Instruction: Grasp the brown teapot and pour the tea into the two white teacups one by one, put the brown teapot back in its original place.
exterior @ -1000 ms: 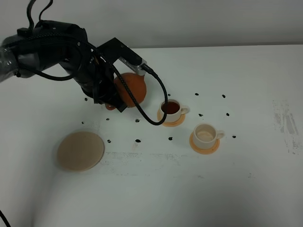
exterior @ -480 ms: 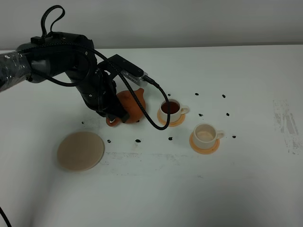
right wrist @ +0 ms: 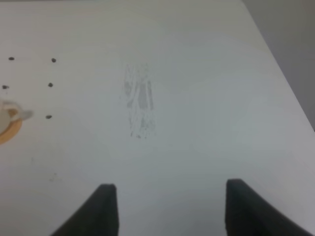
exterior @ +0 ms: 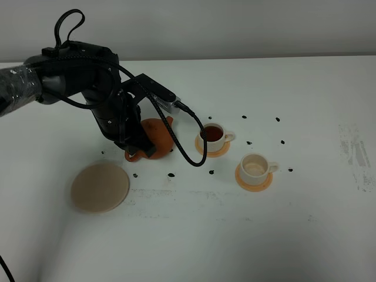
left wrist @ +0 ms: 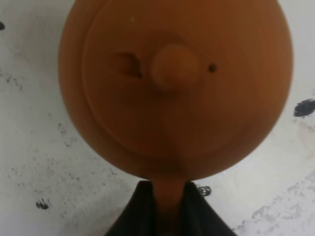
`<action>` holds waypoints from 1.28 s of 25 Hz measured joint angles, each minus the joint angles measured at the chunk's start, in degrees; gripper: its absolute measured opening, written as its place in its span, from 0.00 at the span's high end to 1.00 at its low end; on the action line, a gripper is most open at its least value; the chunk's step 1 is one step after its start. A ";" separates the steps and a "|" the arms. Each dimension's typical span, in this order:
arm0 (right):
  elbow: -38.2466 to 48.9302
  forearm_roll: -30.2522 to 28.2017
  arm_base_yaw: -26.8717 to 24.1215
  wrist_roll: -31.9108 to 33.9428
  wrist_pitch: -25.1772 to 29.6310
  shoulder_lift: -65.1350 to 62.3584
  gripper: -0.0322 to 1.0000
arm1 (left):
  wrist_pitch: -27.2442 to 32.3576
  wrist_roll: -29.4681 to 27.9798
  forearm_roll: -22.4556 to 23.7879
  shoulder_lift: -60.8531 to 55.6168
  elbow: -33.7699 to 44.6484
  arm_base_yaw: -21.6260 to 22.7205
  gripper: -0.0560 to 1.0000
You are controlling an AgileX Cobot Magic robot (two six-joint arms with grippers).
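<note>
1. Holds the brown teapot by its loop handle with the left gripper, the dark fingers pressed tight on both sides of the handle.
2. Carries the teapot upright, the lid with its round knob on top, as seen from straight above in the left wrist view.
3. Has the teapot low over the tabletop, between the beige plate and the farther teacup, apart from both. Cannot tell whether the base touches the tabletop.
4. Shows dark tea in the farther teacup, on an orange coaster. Shows a pale inside in the nearer teacup, on a second coaster.
5. Holds the right gripper off to the side, facing a scuffed part of the tabletop, jaws wide apart and nothing between them.
6. Shows small dark specks here and there on the tabletop around the teapot and the teacups.
</note>
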 joint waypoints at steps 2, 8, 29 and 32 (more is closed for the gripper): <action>0.00 0.00 0.00 0.00 0.00 0.00 0.52 | 0.14 0.70 0.03 -1.06 0.00 -0.46 0.87; 0.00 0.00 0.00 0.00 0.00 0.00 0.52 | 0.21 3.18 0.35 -7.81 0.16 -3.66 0.87; 0.00 0.00 0.00 0.00 0.00 0.00 0.52 | -12.87 7.82 -12.55 -18.47 17.38 -24.22 0.87; 0.00 0.00 0.00 0.00 0.00 0.00 0.52 | -12.87 7.82 -12.78 -17.86 17.38 -23.97 0.87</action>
